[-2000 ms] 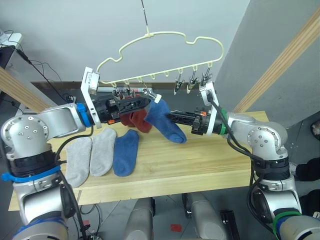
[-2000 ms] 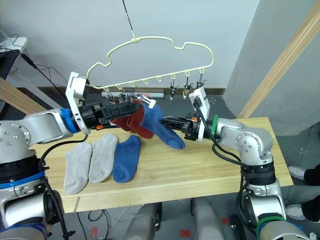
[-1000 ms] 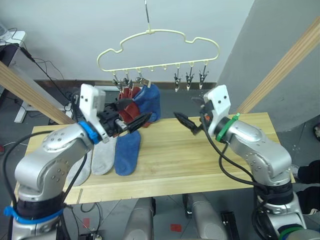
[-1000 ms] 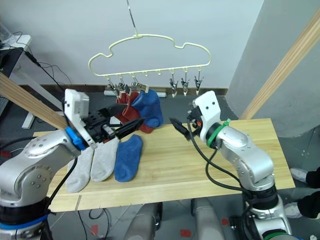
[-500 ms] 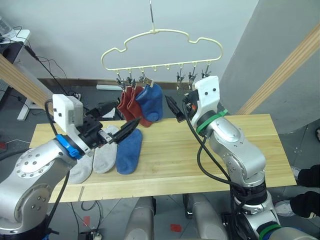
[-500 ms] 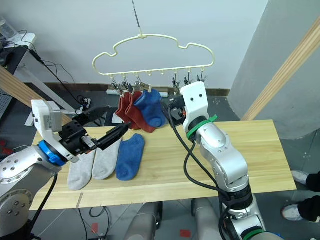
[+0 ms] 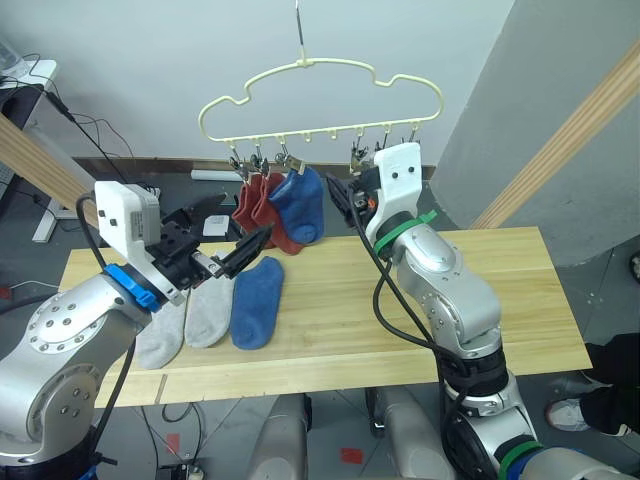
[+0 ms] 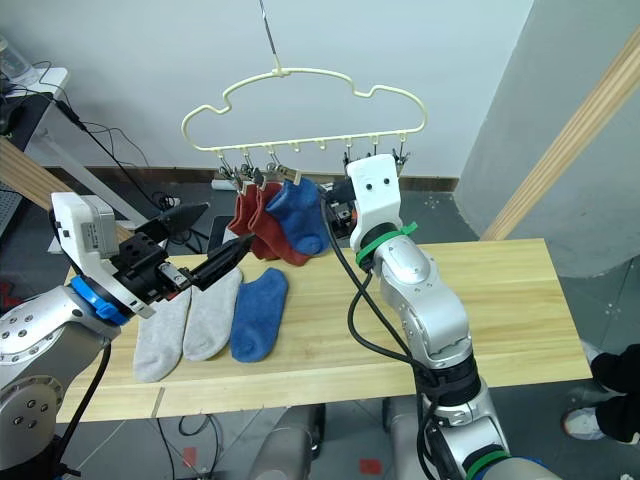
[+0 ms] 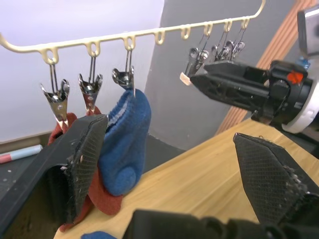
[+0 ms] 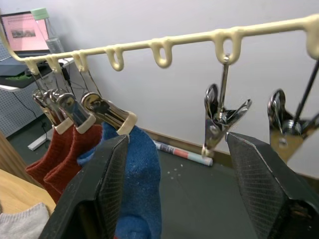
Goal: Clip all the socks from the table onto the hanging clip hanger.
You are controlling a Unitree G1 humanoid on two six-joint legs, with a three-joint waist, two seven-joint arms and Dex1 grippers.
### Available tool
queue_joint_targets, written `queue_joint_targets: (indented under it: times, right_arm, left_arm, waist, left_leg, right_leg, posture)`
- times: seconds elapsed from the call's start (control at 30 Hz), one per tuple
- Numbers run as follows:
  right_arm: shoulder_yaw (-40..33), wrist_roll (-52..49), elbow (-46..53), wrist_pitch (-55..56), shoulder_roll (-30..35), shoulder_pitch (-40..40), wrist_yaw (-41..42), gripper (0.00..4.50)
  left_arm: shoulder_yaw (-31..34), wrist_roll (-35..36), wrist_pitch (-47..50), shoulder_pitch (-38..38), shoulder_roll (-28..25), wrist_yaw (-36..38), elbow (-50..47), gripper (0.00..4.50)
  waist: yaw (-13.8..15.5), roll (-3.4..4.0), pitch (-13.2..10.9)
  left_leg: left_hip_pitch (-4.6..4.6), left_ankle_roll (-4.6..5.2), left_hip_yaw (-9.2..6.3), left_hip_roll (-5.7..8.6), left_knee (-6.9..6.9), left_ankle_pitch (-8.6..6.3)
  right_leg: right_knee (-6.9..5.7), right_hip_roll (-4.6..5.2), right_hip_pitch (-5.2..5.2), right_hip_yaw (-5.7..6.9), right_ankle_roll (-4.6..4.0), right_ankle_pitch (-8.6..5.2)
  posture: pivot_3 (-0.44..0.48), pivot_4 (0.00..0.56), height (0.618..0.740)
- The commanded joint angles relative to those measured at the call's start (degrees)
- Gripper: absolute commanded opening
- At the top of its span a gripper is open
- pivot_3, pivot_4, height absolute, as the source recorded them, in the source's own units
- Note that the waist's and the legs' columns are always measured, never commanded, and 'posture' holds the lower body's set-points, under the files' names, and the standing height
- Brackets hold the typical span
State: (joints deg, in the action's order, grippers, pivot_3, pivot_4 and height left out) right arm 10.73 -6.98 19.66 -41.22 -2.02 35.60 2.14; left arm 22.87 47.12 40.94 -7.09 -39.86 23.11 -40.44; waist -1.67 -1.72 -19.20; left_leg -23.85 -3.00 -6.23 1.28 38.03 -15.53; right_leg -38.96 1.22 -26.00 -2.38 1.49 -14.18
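The cream clip hanger (image 7: 300, 68) hangs above the table (image 7: 420, 330). Two rust red socks (image 7: 255, 205) and one blue sock (image 7: 305, 205) hang from its left clips. A free clip (image 10: 219, 122) dangles further along the bar. On the table lie two grey socks (image 7: 205, 310) and a blue sock (image 7: 255, 300). My left gripper (image 7: 232, 225) stands open and empty above the grey socks, pointing at the hung socks. My right gripper (image 10: 177, 139) is open and empty just under the bar, between the hung blue sock and the free clips.
Slanted wooden poles run at the far left (image 7: 40, 160) and the right (image 7: 570, 130). Cables and a pen-like object lie on the floor behind the table. A person's shoe (image 7: 575, 412) shows beyond the table's right end.
The blue sock, earlier held up between both grippers, now hangs clipped. Both grippers have let go and drawn back. The right one has since moved to the bar, and its fingers have narrowed a little.
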Motion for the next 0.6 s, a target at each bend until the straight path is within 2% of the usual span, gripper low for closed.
queue_joint_targets:
  times: [0.03,0.6]
  right_arm:
    - [-0.6,1.6,0.5,1.1,-0.8,1.4,-1.6,3.25]
    - [-1.5,2.7,-4.8,5.9,-4.9,4.9,-2.4,3.25]
  left_arm:
    - [0.1,-0.1,-1.2,-0.4,-0.2,-0.4,-1.8,4.5]
    - [-0.9,-1.3,-1.9,-0.3,0.1,-0.1,-1.5,4.5]
  waist:
    - [0.0,0.0,0.0]
    - [0.0,0.0,0.0]
  left_leg:
    - [0.0,0.0,0.0,0.0,0.0,0.0]
    - [-0.01,-0.02,0.01,0.0,0.0,0.01]
  right_leg:
    - [0.0,0.0,0.0,0.0,0.0,0.0]
    - [-0.01,0.0,-0.01,0.01,-0.01,0.0]
  posture:
    - [0.081,0.339,0.74]
    - [0.084,0.327,0.74]
